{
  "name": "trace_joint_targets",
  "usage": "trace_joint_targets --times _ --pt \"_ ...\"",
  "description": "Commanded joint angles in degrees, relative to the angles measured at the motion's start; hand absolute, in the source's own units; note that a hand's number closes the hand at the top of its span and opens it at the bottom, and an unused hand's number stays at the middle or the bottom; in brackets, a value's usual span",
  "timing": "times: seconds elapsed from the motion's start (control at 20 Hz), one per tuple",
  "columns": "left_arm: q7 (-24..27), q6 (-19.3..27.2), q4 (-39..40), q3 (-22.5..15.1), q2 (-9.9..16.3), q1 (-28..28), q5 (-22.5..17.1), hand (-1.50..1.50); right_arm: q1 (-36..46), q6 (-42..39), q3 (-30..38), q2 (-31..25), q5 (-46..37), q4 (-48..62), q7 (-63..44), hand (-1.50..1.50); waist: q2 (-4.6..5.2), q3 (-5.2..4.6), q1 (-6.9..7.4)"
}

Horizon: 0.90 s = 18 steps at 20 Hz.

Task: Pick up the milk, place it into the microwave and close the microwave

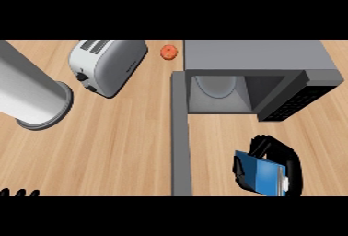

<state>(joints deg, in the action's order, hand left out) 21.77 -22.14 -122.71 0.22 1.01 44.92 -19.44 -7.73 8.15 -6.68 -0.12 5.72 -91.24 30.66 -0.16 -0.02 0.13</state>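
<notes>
The right hand [289, 159] is curled around the blue milk carton [262, 177], held in front of the open microwave [272, 57]. Placing it inside and swinging the door [180, 133] closed remain. The left hand's fingertips [19, 193] barely show.

Single head view, seemingly steeply above counter [122, 138]

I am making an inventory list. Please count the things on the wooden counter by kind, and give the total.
Appliances: 2, the open grey box microwave and the silver metal toaster
Cartons: 1, the blue milk carton, held in the right hand
Round orange fruit: 1
Tall grey cylinder: 1
Total: 5
</notes>
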Motion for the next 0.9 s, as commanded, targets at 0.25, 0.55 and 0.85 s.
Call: trace_joint_targets --times 0.25,0.55,0.85 --pt "2.48 -0.42 6.74 2.04 -0.7 -4.45 1.71 -1.5 13.5 11.76 -4.5 0.11 -5.15 8.6 -5.17 1.5 0.24 0.02 0.58" --pt "-0.6 -3.2 3.31 7.34 3.15 -3.09 -5.18 -1.5 24.47 17.27 -3.08 0.12 -5.52 20.15 -7.11 1.5 0.31 0.03 0.91" --pt "0.68 -2.85 2.05 4.2 -0.44 -0.85 -0.94 -1.5 33.77 21.25 -0.88 0.12 -1.2 37.86 -2.39 1.5 0.39 0.09 1.36"
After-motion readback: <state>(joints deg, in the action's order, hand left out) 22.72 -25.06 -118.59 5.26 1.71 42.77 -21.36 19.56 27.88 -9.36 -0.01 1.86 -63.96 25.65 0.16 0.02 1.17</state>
